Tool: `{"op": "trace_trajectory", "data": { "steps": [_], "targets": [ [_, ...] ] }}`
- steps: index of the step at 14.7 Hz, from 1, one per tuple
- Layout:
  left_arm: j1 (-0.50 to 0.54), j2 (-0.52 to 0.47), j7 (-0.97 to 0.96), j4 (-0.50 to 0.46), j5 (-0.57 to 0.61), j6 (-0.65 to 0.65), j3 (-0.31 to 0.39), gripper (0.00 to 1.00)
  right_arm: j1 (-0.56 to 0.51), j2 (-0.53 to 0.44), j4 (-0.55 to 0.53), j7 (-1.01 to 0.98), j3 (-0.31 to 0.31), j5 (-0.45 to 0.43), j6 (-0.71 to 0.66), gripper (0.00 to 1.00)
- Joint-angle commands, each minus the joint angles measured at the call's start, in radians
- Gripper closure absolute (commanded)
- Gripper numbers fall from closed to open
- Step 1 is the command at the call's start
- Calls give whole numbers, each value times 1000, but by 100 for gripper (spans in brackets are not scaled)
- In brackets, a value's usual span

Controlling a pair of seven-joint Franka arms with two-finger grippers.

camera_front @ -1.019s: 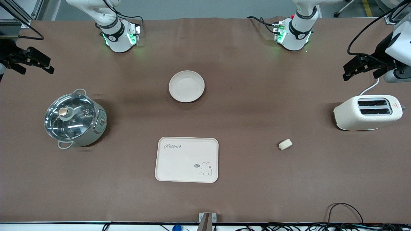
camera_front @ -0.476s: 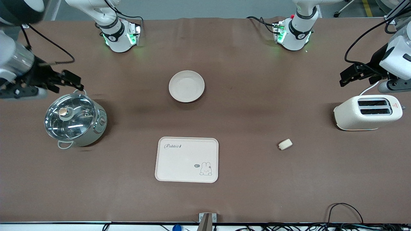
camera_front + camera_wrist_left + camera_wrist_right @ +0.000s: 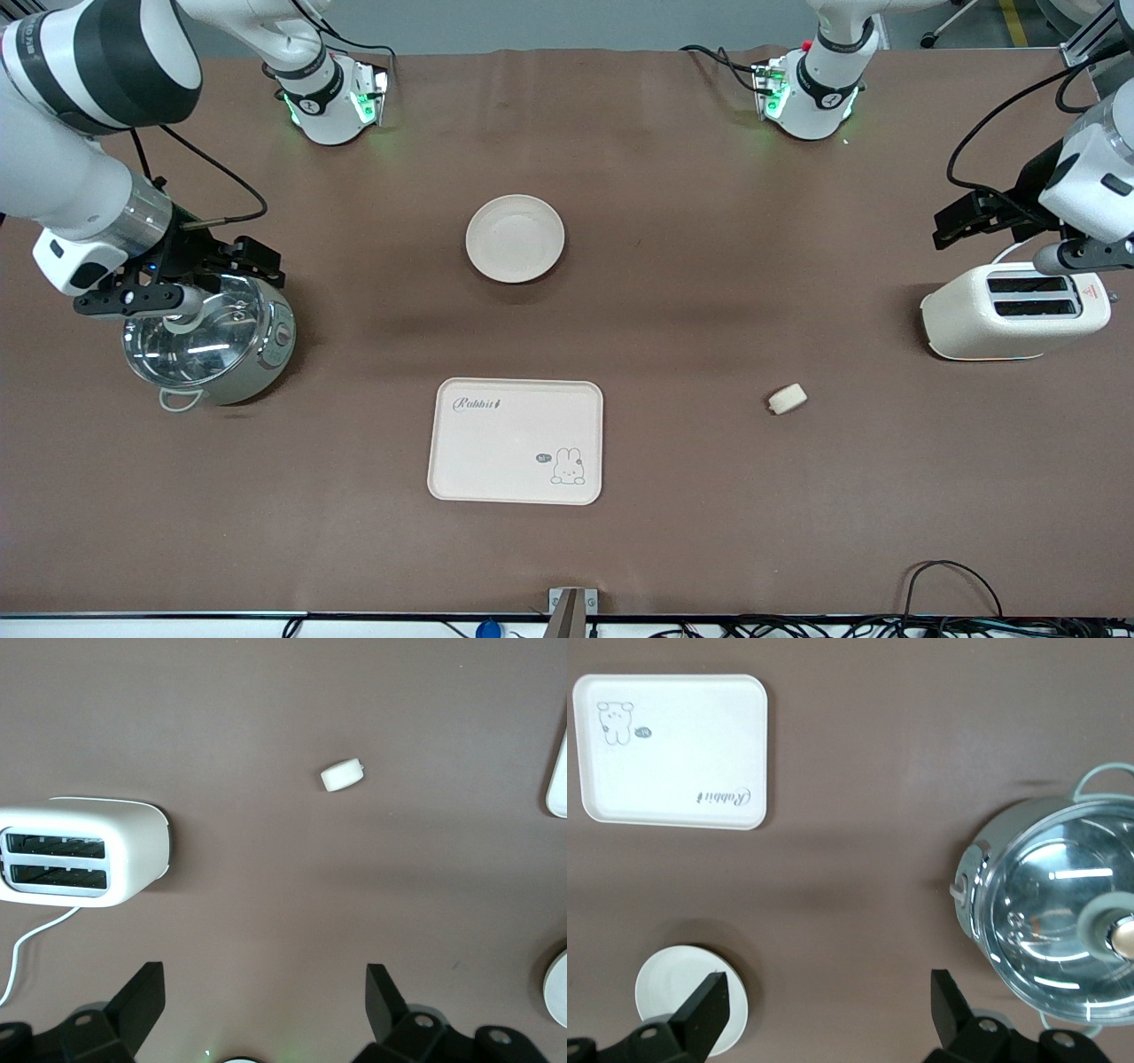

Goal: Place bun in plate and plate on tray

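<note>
The round cream plate (image 3: 515,238) (image 3: 673,992) sits mid-table, farther from the front camera than the cream "Rabbit" tray (image 3: 516,440) (image 3: 671,751). Toward the left arm's end the small bun (image 3: 787,399) (image 3: 342,776) lies alone on the cloth, apart from both. My left gripper (image 3: 946,226) (image 3: 261,981) hangs open and empty over the table beside the toaster. Over the pot's rim, my right gripper (image 3: 266,262) (image 3: 828,985) is also open and holds nothing. One of its fingers (image 3: 707,1005) overlaps the plate in the right wrist view.
A cream two-slot toaster (image 3: 1014,310) (image 3: 84,853) with a white cord stands at the left arm's end. A grey pot with a glass lid (image 3: 208,332) (image 3: 1063,939) stands at the right arm's end. Brown cloth covers the table.
The right arm has swung in from the table's end until its gripper is over the pot. The left gripper has drifted slightly inward and down toward the toaster. Plate, tray and bun have not moved.
</note>
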Motion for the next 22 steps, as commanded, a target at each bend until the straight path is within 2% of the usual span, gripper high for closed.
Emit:
{"op": "trace_trajectory", "data": {
  "steps": [1,4,9,12,15,17,20,22],
  "targets": [
    [17,30,1,22,16,11,-4,0,55,39,-6,46,-4,11,35,0],
    [15,48,-1,24,13,36,-4,0,109,58,-3,123,-4,10,52,0],
    [15,76,-3,24,7,42,-5,0,81,63,14,108,-11,5,35,0],
    [15,86,-3,24,2,42,-5,0,8,20,31,102,-14,-6,-35,0],
    [15,88,-3,24,2,42,-5,0,-89,-75,34,100,-14,-4,-78,0],
    [15,88,-3,24,2,43,-5,0,-117,-117,60,102,-17,-9,-132,0],
    [15,88,-3,25,2,42,-5,0,-149,-118,151,76,-14,-84,-236,0],
    [15,88,-3,24,1,42,-5,0,-167,-112,163,4,-14,-90,-231,0]
  ]
}}
